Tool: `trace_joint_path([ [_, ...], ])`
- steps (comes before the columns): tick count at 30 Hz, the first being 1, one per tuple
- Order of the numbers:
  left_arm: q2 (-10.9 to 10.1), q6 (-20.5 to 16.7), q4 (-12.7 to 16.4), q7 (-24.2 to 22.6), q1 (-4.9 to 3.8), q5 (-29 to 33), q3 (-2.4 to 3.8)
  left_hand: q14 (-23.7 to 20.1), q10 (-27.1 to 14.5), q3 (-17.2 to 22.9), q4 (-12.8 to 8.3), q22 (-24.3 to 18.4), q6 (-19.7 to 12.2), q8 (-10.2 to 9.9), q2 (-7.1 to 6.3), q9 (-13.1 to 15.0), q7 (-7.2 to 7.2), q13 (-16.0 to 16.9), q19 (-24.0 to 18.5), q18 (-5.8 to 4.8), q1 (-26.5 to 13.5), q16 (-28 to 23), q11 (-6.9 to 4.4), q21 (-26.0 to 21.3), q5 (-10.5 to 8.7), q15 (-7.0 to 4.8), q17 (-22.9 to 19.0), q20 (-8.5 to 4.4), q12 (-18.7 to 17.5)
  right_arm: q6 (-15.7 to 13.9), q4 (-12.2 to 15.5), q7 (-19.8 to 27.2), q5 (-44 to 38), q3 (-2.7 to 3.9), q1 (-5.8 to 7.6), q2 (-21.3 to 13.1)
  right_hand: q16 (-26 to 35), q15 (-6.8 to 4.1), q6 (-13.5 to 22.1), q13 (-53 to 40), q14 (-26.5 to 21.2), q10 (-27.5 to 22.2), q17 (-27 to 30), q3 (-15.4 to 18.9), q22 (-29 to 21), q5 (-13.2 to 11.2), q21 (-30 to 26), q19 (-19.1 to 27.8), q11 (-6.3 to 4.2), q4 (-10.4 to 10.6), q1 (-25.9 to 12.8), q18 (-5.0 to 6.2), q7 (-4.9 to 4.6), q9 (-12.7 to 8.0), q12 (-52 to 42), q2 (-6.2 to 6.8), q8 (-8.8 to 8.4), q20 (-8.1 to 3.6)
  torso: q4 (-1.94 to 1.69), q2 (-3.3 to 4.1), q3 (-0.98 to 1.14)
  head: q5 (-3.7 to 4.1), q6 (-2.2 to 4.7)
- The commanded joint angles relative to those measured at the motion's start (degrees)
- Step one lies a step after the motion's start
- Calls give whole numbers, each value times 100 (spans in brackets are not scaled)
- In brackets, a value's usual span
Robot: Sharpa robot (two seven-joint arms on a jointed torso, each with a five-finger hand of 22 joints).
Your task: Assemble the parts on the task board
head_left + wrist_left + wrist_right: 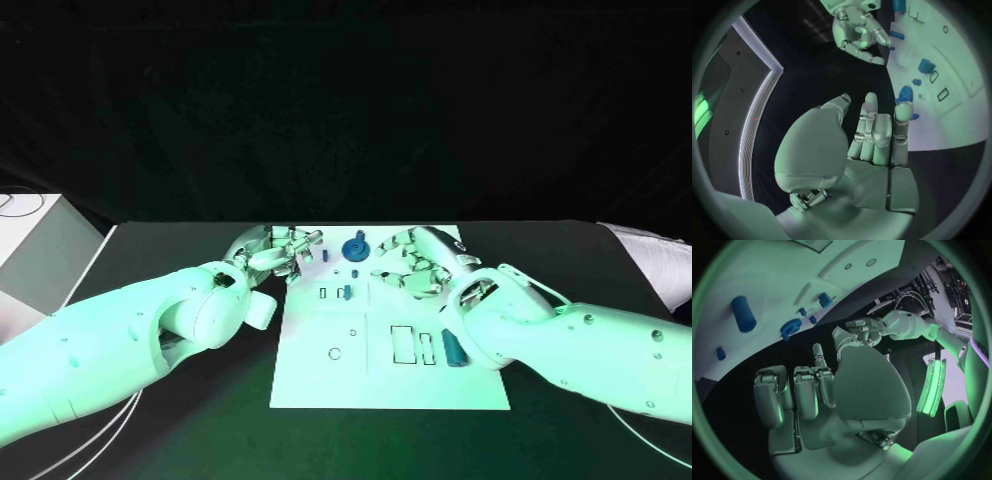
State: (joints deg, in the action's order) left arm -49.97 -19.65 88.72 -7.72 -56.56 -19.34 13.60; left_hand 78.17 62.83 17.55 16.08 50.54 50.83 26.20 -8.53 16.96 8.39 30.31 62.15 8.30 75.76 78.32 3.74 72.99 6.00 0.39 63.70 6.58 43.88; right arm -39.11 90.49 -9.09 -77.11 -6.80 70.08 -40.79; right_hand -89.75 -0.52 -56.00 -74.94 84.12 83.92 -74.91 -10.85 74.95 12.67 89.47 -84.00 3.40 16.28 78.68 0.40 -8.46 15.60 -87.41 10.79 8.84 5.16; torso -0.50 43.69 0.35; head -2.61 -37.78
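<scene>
The white task board (378,375) lies mid-table. At its far edge stands a round blue part (356,248), with small blue parts (346,292) nearer the middle and a blue cylinder (451,347) at its right side. My left hand (274,250) hovers at the board's far left corner, fingers partly bent and nothing in it (873,135). My right hand (418,262) hangs over the far right of the board, fingers loosely bent and holding nothing (798,395). The right wrist view shows the cylinder (743,313) and the round part (790,327) beyond its fingers.
Black table (188,400) surrounds the board. A pale box (36,250) stands off the table's left edge. The board has rectangular slots (404,345) and a small round hole (336,353) near its middle. The left wrist view shows my right hand (857,32) across the board (961,65).
</scene>
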Motion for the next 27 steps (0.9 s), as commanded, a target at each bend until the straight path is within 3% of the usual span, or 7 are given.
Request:
trace_joint_path([
  [1,71,642,-70,1293,-47,-1076,11,203,-224,-48,33,315,-186,368,71,244,-35,398,220,-89,-217,230,-9,200,23,-25,402,-16,603,-187,30,790,1204,22,73,-143,-7,14,-11,-1336,577,430,-1463,-21,1454,40,-22,-563,35,2,60,-20,-4,3,1,-17,15,44,36,-116,33,-28,-36],
  [3,148,887,-155,1693,-105,-1455,15,447,-196,-140,57,663,-292,625,64,413,-62,617,479,-151,-452,457,-36,389,12,-51,874,-41,977,-146,15,840,1502,34,141,-270,-8,15,-9,-1341,577,436,-1465,-36,1457,76,-18,-565,36,12,49,-21,-5,5,-8,-27,23,43,42,-151,39,-46,-57],
  [7,323,1383,-348,2489,-236,-2107,19,798,409,-259,59,1325,-294,958,81,655,-161,1617,991,-279,-591,780,-126,718,28,-133,1603,-117,1896,-3,-68,912,2079,49,278,-485,-10,16,6,-1347,579,442,-1472,-67,1461,163,-13,-568,37,10,47,-22,-7,6,-16,-28,32,43,72,-218,58,-96,-107],
  [12,557,1988,-594,3150,-455,-2758,14,880,589,-264,64,1523,-282,1145,122,821,-212,1958,1141,-318,-588,854,-170,814,39,-172,1789,-155,2188,159,-165,917,2380,56,359,-618,-10,18,27,-1341,579,436,-1472,-89,1456,232,-20,-565,40,11,41,-21,-12,4,-8,-23,33,44,79,-283,75,-131,-161],
  [17,806,2402,-839,3434,-701,-3314,-28,911,643,-266,68,1611,-285,1311,185,1012,-257,2083,1206,-336,-652,879,-210,855,40,-207,1863,-188,2299,267,-264,875,2469,58,392,-663,-9,19,46,-1338,578,433,-1467,-97,1454,257,-24,-563,43,11,37,-20,-16,1,-4,-17,28,44,47,-329,96,-146,-213],
  [23,1196,2781,-1291,3609,-1106,-3734,-356,877,565,-257,74,1579,-389,1333,259,1133,-245,2019,1181,-330,-762,838,-202,840,43,-206,1778,-201,2257,363,-402,821,2483,59,405,-663,-6,22,71,-1332,576,426,-1460,-104,1445,275,-37,-556,47,11,31,-16,-22,-3,6,-9,20,46,25,-373,117,-141,-269],
  [27,1391,2930,-1509,3652,-1274,-3874,-541,881,567,-262,78,1604,-420,1340,291,1189,-237,2055,1195,-337,-845,840,-194,847,40,-199,1796,-198,2278,394,-471,792,2475,59,408,-661,-6,24,86,-1332,576,426,-1460,-111,1446,293,-36,-557,50,9,31,-16,-25,-6,5,-5,15,47,41,-386,126,-153,-311],
])
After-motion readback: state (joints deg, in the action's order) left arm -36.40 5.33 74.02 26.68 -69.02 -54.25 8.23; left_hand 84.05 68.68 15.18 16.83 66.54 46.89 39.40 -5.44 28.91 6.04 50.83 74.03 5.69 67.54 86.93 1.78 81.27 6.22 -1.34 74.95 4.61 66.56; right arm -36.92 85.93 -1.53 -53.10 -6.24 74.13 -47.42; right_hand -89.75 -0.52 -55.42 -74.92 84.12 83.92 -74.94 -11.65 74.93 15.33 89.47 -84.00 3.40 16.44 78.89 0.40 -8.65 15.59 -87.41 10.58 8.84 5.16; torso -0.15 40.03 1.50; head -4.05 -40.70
